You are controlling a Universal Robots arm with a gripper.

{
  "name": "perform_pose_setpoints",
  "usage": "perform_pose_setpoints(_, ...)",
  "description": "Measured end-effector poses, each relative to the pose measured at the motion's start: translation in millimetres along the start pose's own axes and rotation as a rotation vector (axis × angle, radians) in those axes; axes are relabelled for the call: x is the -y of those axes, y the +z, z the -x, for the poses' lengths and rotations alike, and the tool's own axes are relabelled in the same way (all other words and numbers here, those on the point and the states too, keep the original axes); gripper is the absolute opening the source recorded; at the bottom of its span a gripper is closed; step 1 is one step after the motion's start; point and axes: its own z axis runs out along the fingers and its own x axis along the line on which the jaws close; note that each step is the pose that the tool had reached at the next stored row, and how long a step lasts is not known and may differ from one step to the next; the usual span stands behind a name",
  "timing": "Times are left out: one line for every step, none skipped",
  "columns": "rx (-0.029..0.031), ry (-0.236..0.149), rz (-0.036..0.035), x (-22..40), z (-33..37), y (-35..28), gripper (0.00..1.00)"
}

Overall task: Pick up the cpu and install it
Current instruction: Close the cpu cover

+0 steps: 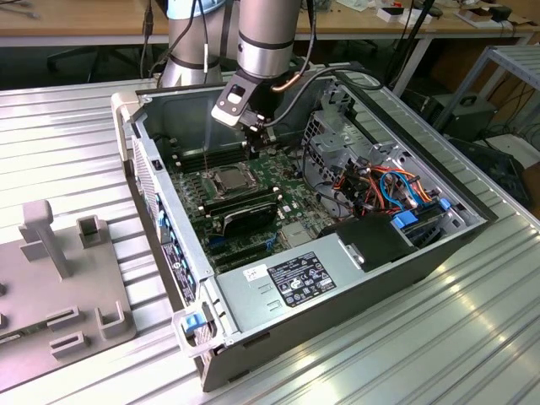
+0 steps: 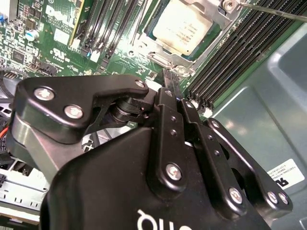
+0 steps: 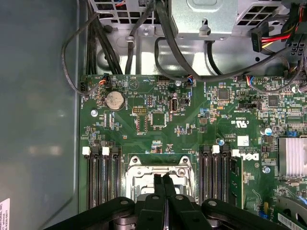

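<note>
Hovering above cpu (image 2: 184,26) seated in socket (image 2: 156,51), fingers (image 3: 157,186) pressed together.

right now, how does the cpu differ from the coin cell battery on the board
The cpu is square with a dull pale metal top; the coin cell battery is a round disc. The cpu lies in its framed socket by the hand; the battery sits out on open motherboard. Both lie flat, metal face up.

cpu (image 2: 184,24) in socket (image 2: 160,56) between memory slots (image 2: 232,52)
</note>
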Motion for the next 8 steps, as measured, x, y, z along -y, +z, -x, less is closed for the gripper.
perform_pose_setpoints(0.0, 0.0, 0.0, 0.0, 0.0, 0.0, 0.11)
perform_pose_setpoints(0.0, 0.0, 0.0, 0.0, 0.0, 0.0, 0.11)
perform_pose_setpoints(0.0, 0.0, 0.0, 0.1, 0.0, 0.0, 0.11)
perform_pose_setpoints(0.0, 0.0, 0.0, 0.1, 0.0, 0.0, 0.11)
perform_pose_setpoints(-0.0001, 0.0, 0.0001, 0.8, 0.0, 0.1, 0.11)
perform_pose_setpoints(-0.0001, 0.0, 0.0001, 1.6, 0.0, 0.2, 0.11)
perform_pose_setpoints(0.0002, 0.0, -0.0001, 3.7, 0.1, 0.5, 0.11)
perform_pose_setpoints(0.0003, 0.0, -0.0001, 6.3, 0.0, 0.9, 0.11)
